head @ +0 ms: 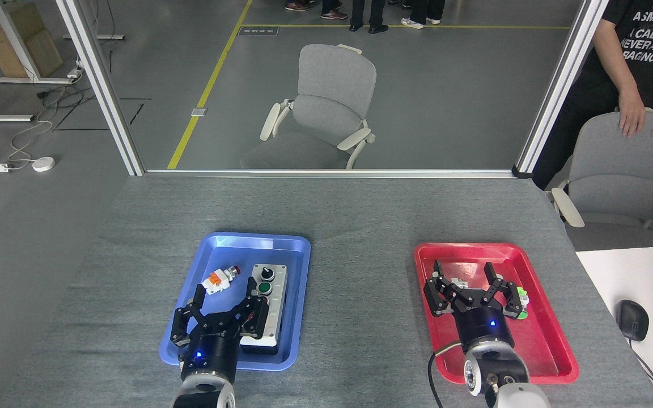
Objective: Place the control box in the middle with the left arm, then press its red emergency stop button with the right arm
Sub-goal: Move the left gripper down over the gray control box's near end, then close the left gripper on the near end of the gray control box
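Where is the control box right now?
In the head view, the control box lies in the blue tray at left, on the tray's right side, beside the small white-orange switch part, with the open left gripper over its near end.
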`<state>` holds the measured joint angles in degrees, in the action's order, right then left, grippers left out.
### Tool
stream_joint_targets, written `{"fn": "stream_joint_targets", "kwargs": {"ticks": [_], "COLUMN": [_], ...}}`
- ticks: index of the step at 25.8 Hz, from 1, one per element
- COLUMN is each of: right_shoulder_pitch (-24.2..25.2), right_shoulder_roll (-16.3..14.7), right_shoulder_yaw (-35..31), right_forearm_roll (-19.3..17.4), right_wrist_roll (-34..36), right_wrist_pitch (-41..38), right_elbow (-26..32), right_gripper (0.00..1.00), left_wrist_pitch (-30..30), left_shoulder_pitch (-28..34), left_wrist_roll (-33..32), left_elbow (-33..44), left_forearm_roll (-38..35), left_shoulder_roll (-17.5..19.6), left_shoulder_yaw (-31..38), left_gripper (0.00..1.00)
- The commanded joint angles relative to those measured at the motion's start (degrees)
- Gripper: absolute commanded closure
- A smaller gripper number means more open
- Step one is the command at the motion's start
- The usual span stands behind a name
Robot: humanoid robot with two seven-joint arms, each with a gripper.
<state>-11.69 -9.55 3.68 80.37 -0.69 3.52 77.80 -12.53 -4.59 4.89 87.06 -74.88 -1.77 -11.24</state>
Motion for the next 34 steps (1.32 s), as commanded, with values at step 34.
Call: {"fn": "stream_joint_targets", "kwargs": {"ticks": [34], "right_shoulder_pitch": [2.64], "right_shoulder_roll": [0.5], "right_shoulder_yaw": [0.45], "right_forearm_roll": [1.46], "right_wrist_roll": [-0.01], "right_wrist_pitch": [-0.1], "right_elbow": [2.79], "right_gripper": [0.03], "left_wrist_pitch": [-8.74], "left_shoulder_pitch": [-1.65], "left_wrist_roll": [-4.62], "left_elbow": [-17.28], "left_forearm_roll": [-16.7], "left_shoulder_roll": [-5.35], "left_shoulder_yaw": [-5.02], "left_gripper": [0.01]}}
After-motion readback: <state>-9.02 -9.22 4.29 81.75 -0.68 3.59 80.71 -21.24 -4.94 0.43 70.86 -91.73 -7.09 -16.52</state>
